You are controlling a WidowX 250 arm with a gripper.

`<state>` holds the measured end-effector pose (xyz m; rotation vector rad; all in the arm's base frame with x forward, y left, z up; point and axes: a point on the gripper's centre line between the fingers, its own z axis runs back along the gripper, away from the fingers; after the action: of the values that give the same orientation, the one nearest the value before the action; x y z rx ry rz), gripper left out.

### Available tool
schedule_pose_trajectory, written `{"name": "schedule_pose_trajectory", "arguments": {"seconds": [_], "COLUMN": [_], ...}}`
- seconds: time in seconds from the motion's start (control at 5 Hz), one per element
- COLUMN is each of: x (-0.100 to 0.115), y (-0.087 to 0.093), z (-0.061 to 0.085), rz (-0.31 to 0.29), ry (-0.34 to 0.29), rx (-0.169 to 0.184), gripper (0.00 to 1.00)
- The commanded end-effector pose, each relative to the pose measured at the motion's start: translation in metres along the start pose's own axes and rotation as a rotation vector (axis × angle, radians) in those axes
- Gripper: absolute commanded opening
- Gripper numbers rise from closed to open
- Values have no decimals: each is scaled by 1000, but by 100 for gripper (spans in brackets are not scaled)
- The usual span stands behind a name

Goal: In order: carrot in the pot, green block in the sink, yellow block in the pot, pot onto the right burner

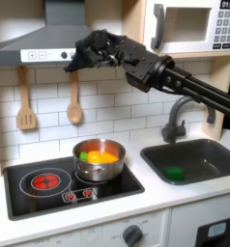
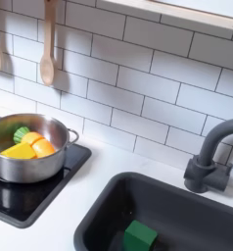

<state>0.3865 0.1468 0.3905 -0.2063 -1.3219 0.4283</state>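
Well below the raised gripper (image 1: 76, 55), whose jaw state I could not tell, the pot (image 1: 100, 161) on the first exterior view's right burner held the carrot (image 2: 42, 144) and yellow block (image 2: 18, 151), and the green block (image 2: 140, 236) lay in the sink (image 2: 202, 201), so all steps looked done.

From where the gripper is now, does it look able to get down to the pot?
Probably yes. The gripper hangs high near the range hood, above and slightly to the first exterior view's left of the pot. Nothing sits between them, and the pot's top is open, with the carrot and yellow block inside.
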Motion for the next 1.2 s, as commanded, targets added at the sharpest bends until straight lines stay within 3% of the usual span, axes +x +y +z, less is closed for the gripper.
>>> {"name": "schedule_pose_trajectory", "arguments": {"seconds": [0.0, 1.0], "x": [-5, 2], "y": [-5, -2], "z": [-11, -9], "rz": [-4, 5], "ry": [17, -4], "rx": [-13, 0], "gripper": [0, 0]}}
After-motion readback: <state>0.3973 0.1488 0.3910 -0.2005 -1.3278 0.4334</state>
